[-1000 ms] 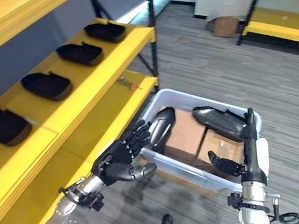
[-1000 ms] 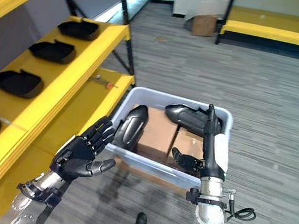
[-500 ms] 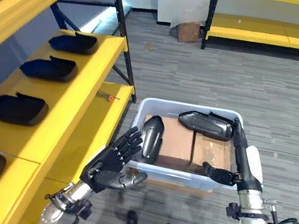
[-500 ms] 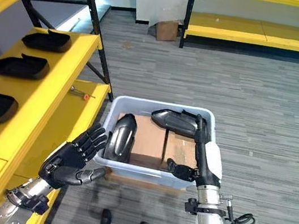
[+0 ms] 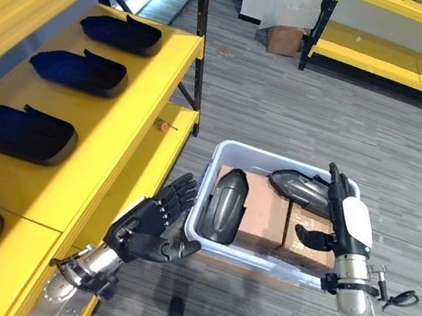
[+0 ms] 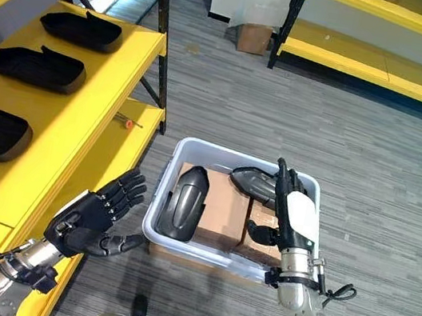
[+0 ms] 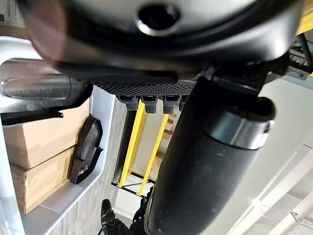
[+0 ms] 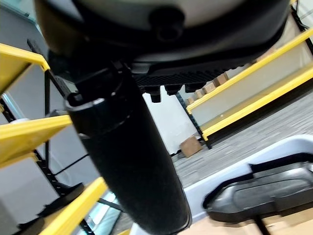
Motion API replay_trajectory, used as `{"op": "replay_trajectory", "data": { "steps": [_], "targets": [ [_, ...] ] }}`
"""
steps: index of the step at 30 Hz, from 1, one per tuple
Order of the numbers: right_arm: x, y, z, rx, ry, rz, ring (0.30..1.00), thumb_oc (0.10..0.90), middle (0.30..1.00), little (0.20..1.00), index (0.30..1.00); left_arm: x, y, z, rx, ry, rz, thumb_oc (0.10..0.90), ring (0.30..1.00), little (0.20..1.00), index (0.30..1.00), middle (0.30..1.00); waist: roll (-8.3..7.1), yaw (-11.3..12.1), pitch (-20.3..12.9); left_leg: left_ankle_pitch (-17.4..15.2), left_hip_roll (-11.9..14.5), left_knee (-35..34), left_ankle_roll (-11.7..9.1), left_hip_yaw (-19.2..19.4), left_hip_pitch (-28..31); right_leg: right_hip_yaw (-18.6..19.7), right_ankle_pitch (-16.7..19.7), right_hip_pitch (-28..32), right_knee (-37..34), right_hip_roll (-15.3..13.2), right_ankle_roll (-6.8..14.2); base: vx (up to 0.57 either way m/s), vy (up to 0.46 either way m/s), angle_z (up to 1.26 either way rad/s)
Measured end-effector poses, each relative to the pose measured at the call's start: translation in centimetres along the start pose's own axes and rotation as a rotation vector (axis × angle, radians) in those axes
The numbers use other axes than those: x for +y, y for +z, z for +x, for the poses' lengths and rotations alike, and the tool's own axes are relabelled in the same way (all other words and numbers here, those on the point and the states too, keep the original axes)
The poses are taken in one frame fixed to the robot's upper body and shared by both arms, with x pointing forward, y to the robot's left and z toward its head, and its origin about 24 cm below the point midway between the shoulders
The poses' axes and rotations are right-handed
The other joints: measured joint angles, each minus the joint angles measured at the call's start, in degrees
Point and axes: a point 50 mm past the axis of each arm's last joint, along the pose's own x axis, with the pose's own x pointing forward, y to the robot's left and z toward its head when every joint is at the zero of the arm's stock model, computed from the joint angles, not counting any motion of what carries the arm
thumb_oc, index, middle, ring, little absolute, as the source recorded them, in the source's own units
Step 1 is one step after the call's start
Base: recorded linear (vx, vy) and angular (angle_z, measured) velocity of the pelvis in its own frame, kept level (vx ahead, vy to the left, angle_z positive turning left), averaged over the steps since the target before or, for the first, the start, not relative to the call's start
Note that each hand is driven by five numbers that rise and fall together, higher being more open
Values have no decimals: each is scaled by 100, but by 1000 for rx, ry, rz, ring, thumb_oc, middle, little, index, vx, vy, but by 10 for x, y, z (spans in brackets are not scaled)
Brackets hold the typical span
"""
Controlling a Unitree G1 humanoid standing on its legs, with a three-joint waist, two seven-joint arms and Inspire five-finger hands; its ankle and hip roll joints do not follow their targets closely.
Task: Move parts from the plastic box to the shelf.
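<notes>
From my seat, nearest to me at the lower left of the head views, I see the left hand (image 5: pixel 152 231) with its fingers spread and nearly straight, palm facing right, gripping nothing, just beside the near left corner of the plastic box (image 5: pixel 211 244). At the lower right, the right hand (image 5: pixel 344 221) stands edge-on over the box's right half, fingers straight and pointing away from me, thumb jutting toward the box's middle; I see nothing in its grasp. The parts are dark, glossy, elongated moulded shells. One dark part (image 5: pixel 224 203) lies flat along the box's left inner wall, close to the left hand's fingertips but apart from them. A second dark part (image 5: pixel 297 188) lies across the far side on top of cardboard cartons (image 5: pixel 265 214), right by the right hand's fingertips; I cannot tell whether they touch. Farther off, at the upper left, similar black shells (image 5: pixel 78 70) sit in a row on the yellow shelf (image 5: pixel 120 122).
</notes>
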Motion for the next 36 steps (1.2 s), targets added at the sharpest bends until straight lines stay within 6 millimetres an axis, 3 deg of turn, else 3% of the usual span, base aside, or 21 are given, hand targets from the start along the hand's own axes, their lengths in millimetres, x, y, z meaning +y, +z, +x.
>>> {"op": "replay_trajectory", "data": {
  "steps": [2,3,4,6,9,14,17,18,20,24,28,31,36],
  "targets": [
    [5,2,-1,0,18,7,1000,900,1000,1000,1000,2,0,-3,21,3,11,900,1000,1000,1000,1000,-46,-21,-5,63,111,-109,-144,1,42,-34,409,275,-679,-19,-28,111,-181,-9],
    [8,2,-2,2,37,9,1000,900,1000,1000,1000,4,1,-5,30,12,22,900,1000,1000,1000,1000,-161,-26,-18,134,126,-175,-302,4,82,-142,605,458,-871,49,-42,94,-158,-2],
    [12,4,-3,1,57,15,1000,900,1000,1000,1000,6,4,-8,36,28,38,900,1000,1000,1000,1000,-382,57,-17,137,84,-185,-443,10,127,-268,759,675,-925,129,-147,39,-175,-1],
    [11,3,-1,0,81,-2,1000,900,1000,1000,1000,-1,-4,-7,25,63,-13,900,1000,1000,1000,1000,-188,56,-3,137,377,-110,-617,5,48,-322,834,800,-1203,502,-314,-27,-104,-6],
    [5,-1,2,-3,101,-48,1000,900,1000,1000,1000,-16,-11,-1,6,23,-71,900,1000,1000,1000,1000,83,50,12,336,736,-288,-711,-31,-28,-366,837,627,-1208,868,-497,-4,-45,-8],
    [-1,0,11,-38,176,-102,1000,900,1000,1000,1000,-21,-12,6,-10,-4,-95,900,1000,1000,1000,1000,315,45,37,403,766,-306,-821,-96,-173,-460,816,514,-1210,929,-527,-22,-1,4],
    [4,16,25,-113,262,-117,1000,900,1000,1000,1000,-20,-6,14,-36,-22,-86,900,1000,1000,1000,1000,355,81,108,449,721,-294,-849,-199,-322,-490,820,415,-1210,891,-507,-27,-7,20],
    [15,40,39,-209,408,-71,1000,900,1000,1000,1000,-24,-2,26,-55,-63,-76,900,1000,1000,1000,1000,421,266,233,490,665,-288,-829,-278,-483,-535,855,308,-1209,837,-493,23,-18,24],
    [24,49,40,-210,513,28,1000,900,1000,1000,1000,-24,-1,28,-61,-69,-73,900,1000,1000,1000,1000,441,385,303,507,627,-288,-812,-374,-546,-626,845,317,-1208,810,-481,65,-4,29],
    [37,64,34,-246,705,125,1000,900,1000,1000,1000,-24,2,28,-59,-83,-68,900,1000,1000,1000,1000,393,551,385,517,555,-287,-785,-496,-557,-714,842,378,-1207,751,-484,23,15,17],
    [46,94,49,-328,770,118,1000,900,1000,1000,1000,-18,16,42,-118,-93,-84,900,1000,1000,1000,1000,309,708,748,505,502,-191,-764,-608,-628,-825,752,366,-1049,678,-438,-10,-48,16],
    [51,86,62,-275,764,58,1000,900,1000,1000,1000,-18,22,50,-130,-124,-74,900,1000,1000,1000,1000,270,808,884,499,507,-43,-759,-770,-865,-931,682,224,-909,668,-464,-34,-44,22],
    [48,38,82,-87,695,-218,1000,900,1000,1000,1000,-17,22,51,-112,-159,-69,900,1000,1000,1000,1000,263,1056,1153,496,482,121,-751,-911,-1203,-1008,626,4,-798,642,-428,-31,-101,13]
  ]
}}
